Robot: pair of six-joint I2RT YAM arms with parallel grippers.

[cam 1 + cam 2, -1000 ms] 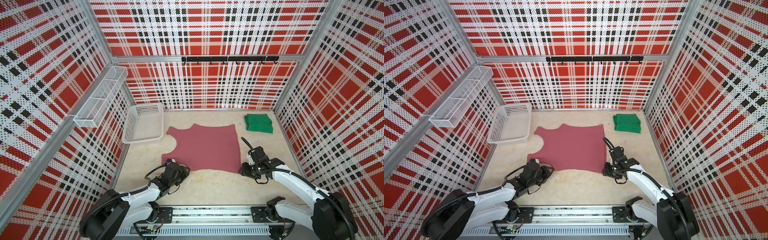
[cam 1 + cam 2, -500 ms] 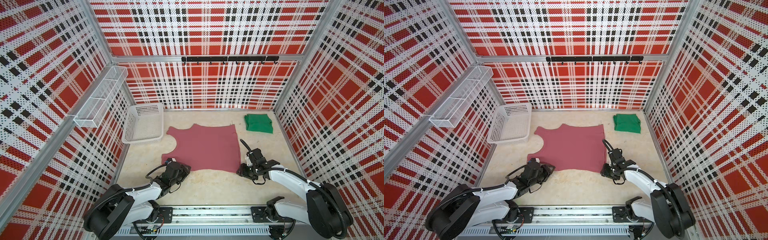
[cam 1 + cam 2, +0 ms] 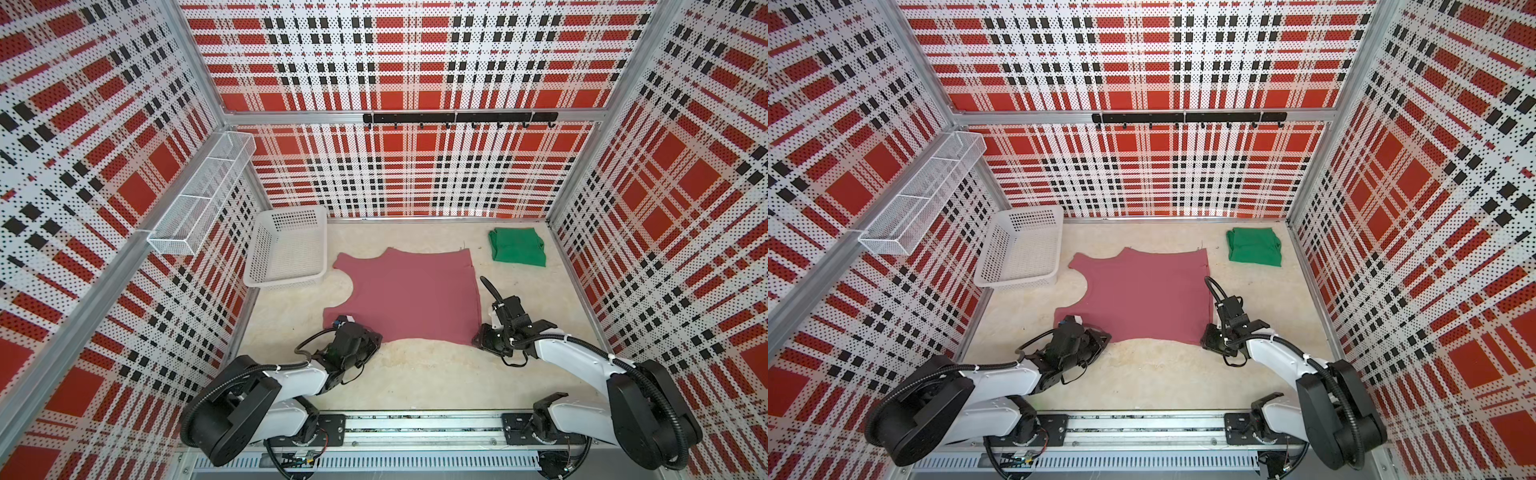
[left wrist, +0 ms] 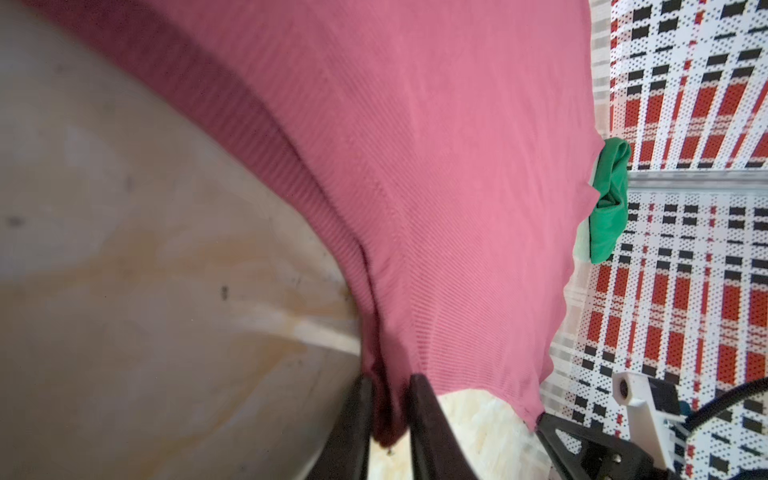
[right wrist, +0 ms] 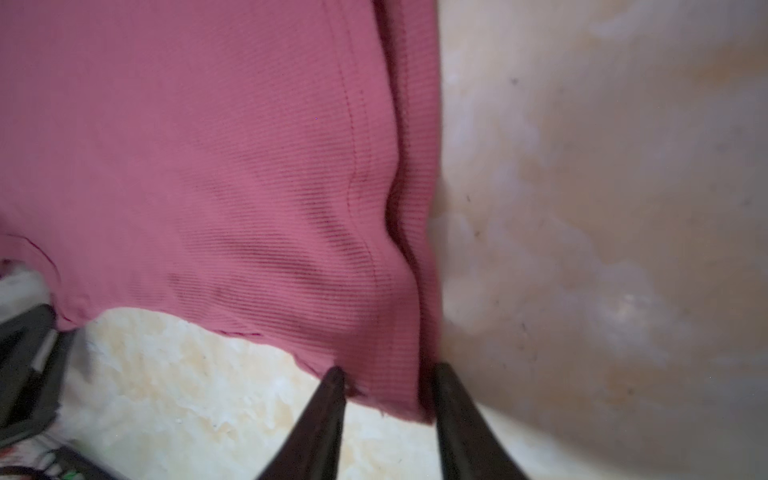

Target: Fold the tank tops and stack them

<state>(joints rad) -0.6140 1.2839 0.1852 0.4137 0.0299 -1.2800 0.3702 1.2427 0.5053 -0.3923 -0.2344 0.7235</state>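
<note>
The rose-pink tank top (image 3: 411, 299) (image 3: 1146, 295) lies spread flat in the middle of the table. My left gripper (image 3: 371, 338) (image 3: 1100, 337) is at its near left corner. In the left wrist view that gripper (image 4: 390, 386) is still closing on a bunched bit of the pink cloth (image 4: 415, 166). My right gripper (image 3: 478, 338) (image 3: 1205, 338) is at the near right corner. In the right wrist view its jaws (image 5: 386, 382) stand apart with the pink corner (image 5: 187, 145) lying flat between them. The green tank top (image 3: 517, 246) (image 3: 1254, 246) (image 4: 609, 208) sits folded at the back right.
A white perforated basket (image 3: 284, 279) (image 3: 1017, 280) stands at the back left, just beyond the pink top's strap. A wire shelf (image 3: 199, 199) hangs on the left wall and a black hook rail (image 3: 457, 117) on the back wall. Plaid walls close in three sides.
Both grippers' jaws have narrowed at the pink top's near corners. The left is still closing on the cloth. The arms have hardly moved.
</note>
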